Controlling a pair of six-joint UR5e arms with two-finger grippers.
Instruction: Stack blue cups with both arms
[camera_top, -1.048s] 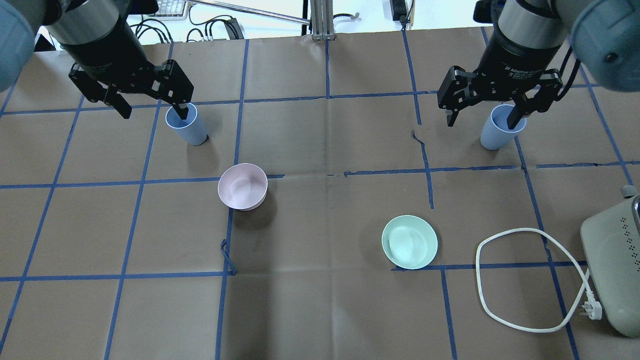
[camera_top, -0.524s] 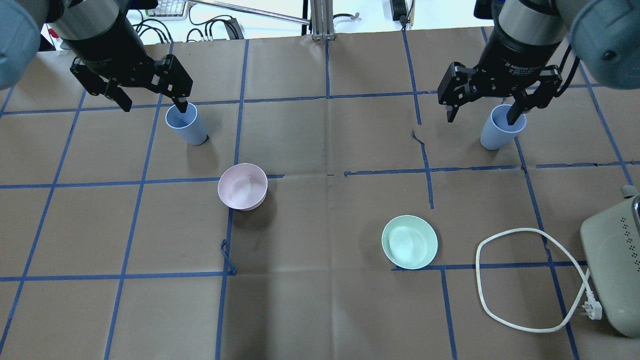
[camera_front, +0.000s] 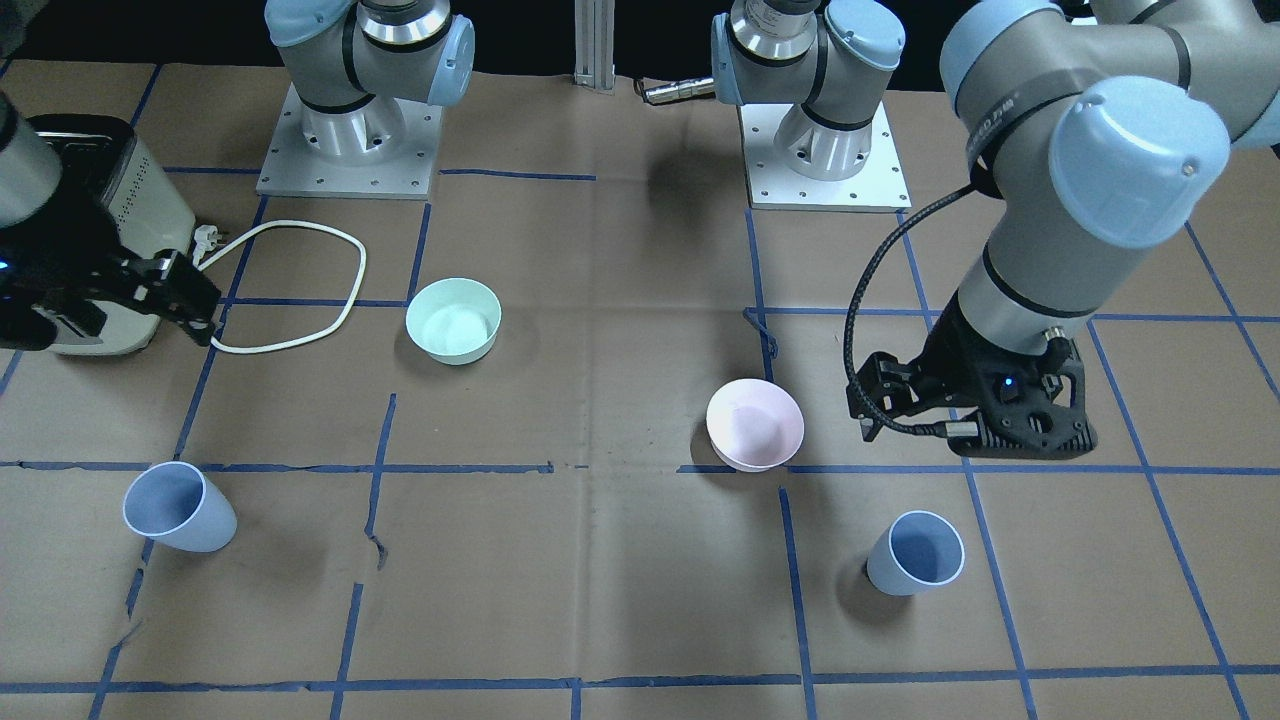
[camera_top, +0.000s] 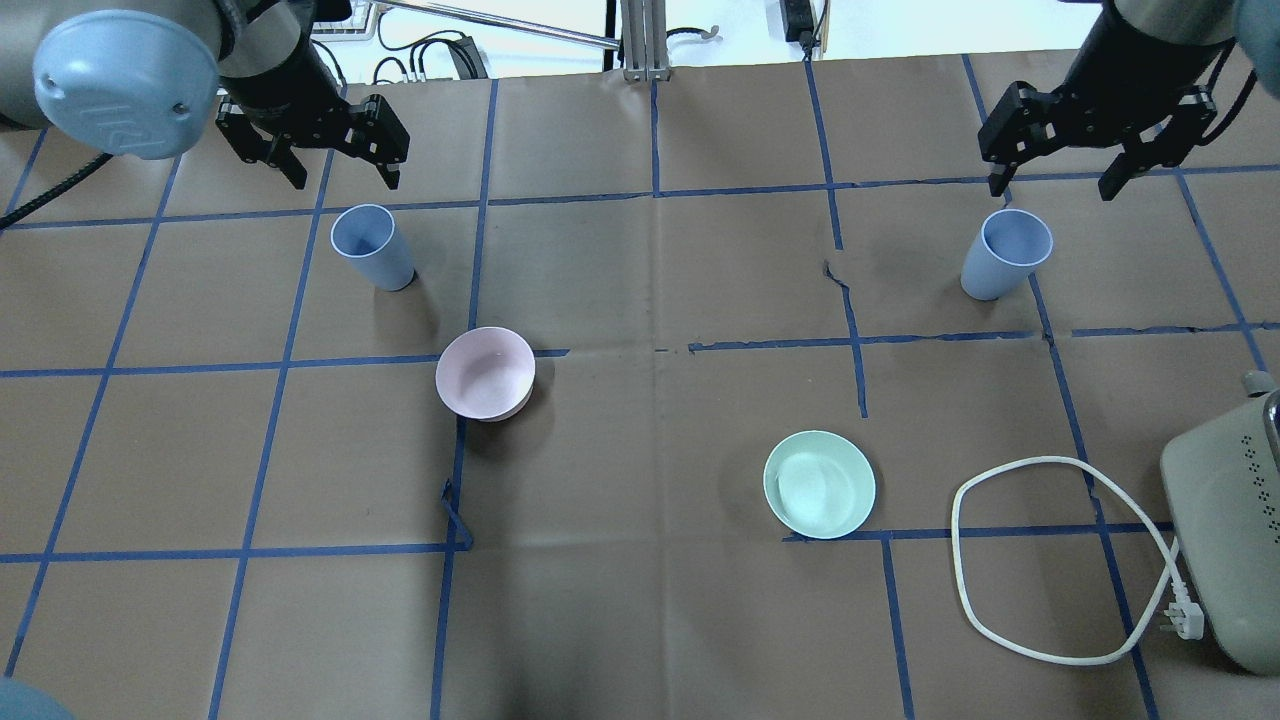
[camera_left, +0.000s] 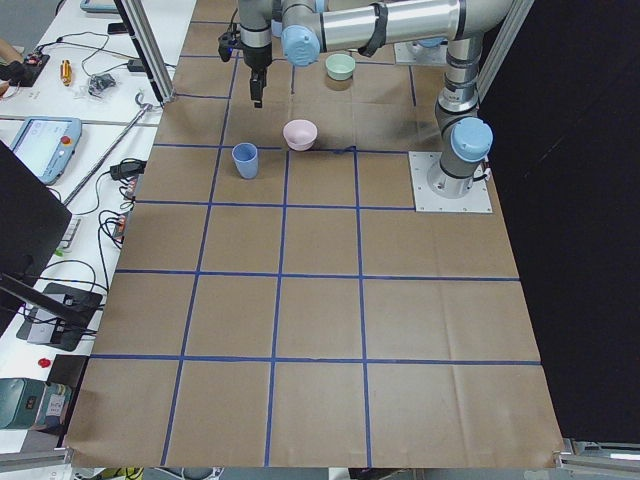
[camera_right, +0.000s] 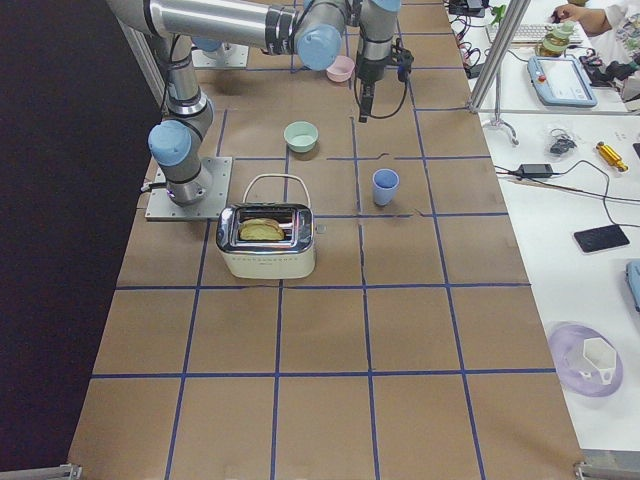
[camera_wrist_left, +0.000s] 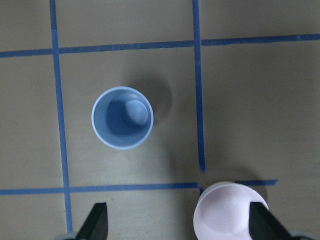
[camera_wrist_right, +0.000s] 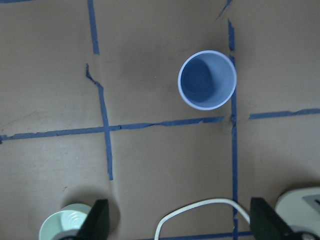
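Two pale blue cups stand upright and apart on the brown table. The left cup (camera_top: 372, 247) is also seen from above in the left wrist view (camera_wrist_left: 122, 118). The right cup (camera_top: 1005, 254) is also in the right wrist view (camera_wrist_right: 207, 80). My left gripper (camera_top: 345, 178) is open and empty, raised above and just beyond its cup. My right gripper (camera_top: 1054, 187) is open and empty, raised above and just beyond its cup. Neither gripper touches a cup. In the front view the cups stand at the right (camera_front: 915, 553) and at the left (camera_front: 180, 507).
A pink bowl (camera_top: 485, 373) sits near the left cup. A mint-green bowl (camera_top: 819, 483) sits right of centre. A toaster (camera_top: 1225, 540) with a looped white cord (camera_top: 1010, 560) stands at the right edge. Blue tape lines grid the table.
Both grippers have shifted sideways, and the left one has also come down; both are still well above the table. The cups have not moved.
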